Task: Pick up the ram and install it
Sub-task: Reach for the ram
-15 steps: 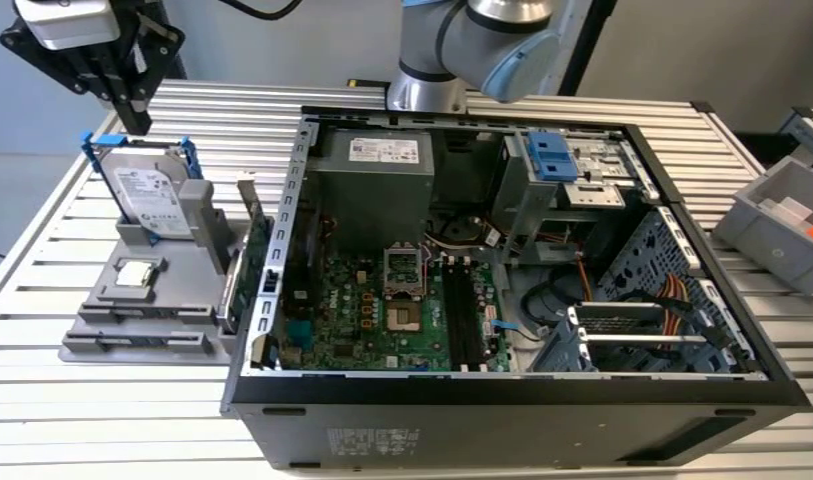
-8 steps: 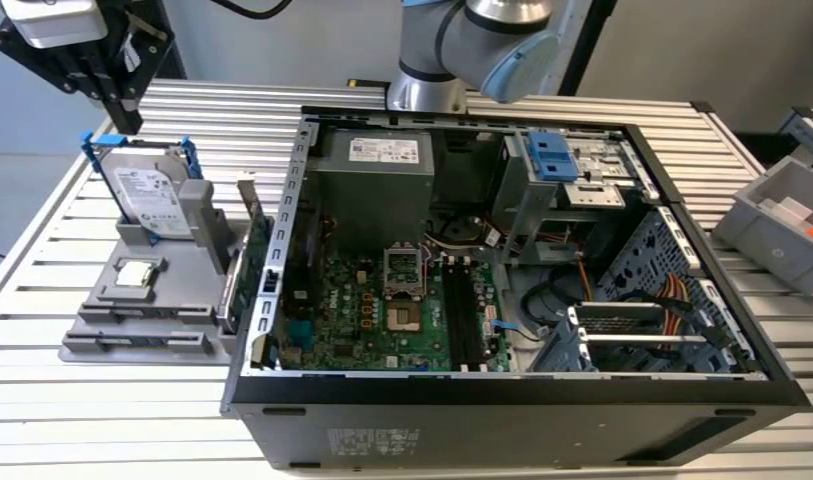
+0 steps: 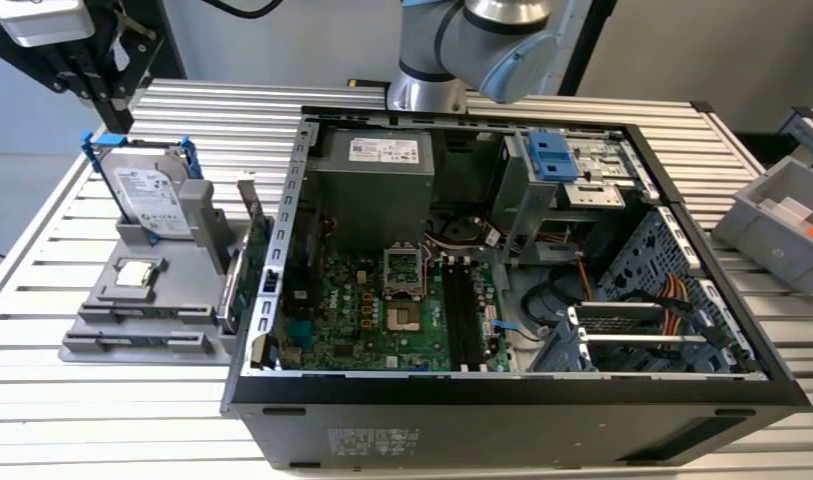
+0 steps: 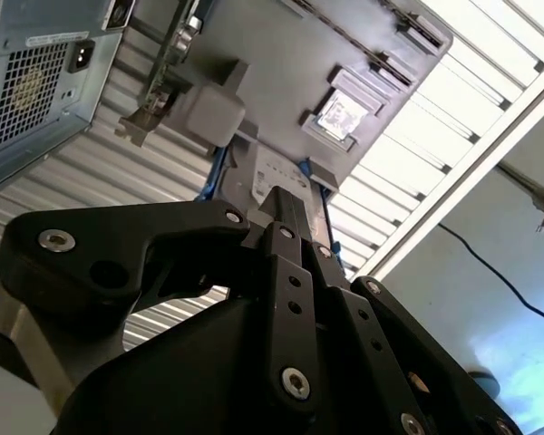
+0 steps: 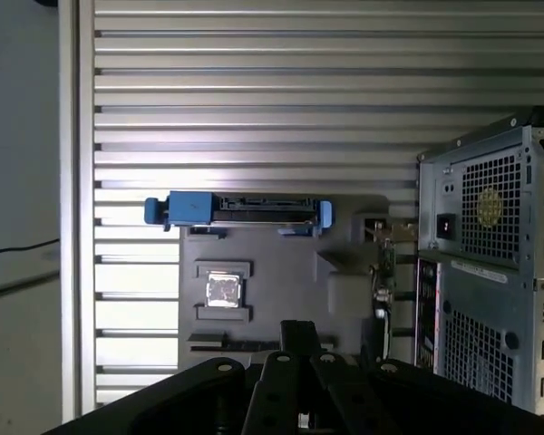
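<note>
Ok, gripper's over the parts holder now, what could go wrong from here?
One: the ram sits low in the holder while the hard drive stands tall on it too, so the gripper might clip the drive going down. Two: the black motherboard slots lie deep inside the case, so a tilted ram could jam.

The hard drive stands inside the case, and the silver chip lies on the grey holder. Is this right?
Not quite: the exterior view shows the hard drive standing on the grey holder too, outside the case. The chip lies there as said.
</note>
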